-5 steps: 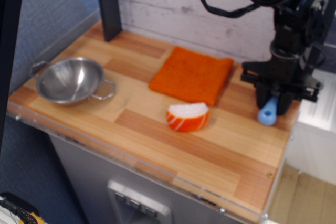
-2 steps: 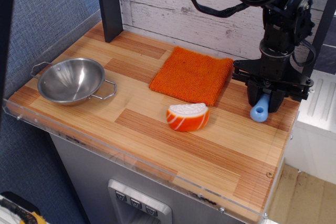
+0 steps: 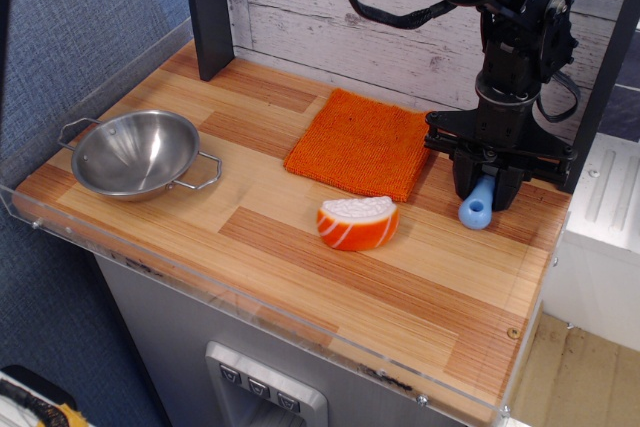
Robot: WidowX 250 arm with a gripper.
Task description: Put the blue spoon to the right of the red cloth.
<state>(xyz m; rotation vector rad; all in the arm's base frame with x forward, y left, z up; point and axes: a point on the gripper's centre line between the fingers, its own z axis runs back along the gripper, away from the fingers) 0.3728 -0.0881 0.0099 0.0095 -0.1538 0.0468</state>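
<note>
So the chunky light-blue plastic spoon (image 3: 477, 207) sits at the right side of the frame, handle end with the hole poking out low and toward the viewer, tip right down near the wooden plank surface (image 3: 330, 277). Its bowl end is hidden inside the black robot gripper (image 3: 487, 187), whose jaws look clamped around the spoon's far part. Can't tell for sure if the handle tip is actually touching the wood or hanging just above it, it's that close.

Just to the left of it is the square fuzzy orange-red towel cloth (image 3: 366, 142), lying flat in the upper middle. The spoon is just beside the cloth's right edge, not on it. So placement-wise I'd say this is basically there: the spoon is already on the correct side of the cloth.

What's left, as far as I can judge: settle it fully on the wood, let the jaws go, and lift the arm clear. Only real worry is the spoon tipping or rolling when it's let go, though it's held nearly flat.

Further out, an orange-and-white sushi-looking toy (image 3: 357, 222) sits below the cloth, well apart from the spoon, and a shiny steel bowl with two handles (image 3: 135, 154) is way over at the left.
</note>
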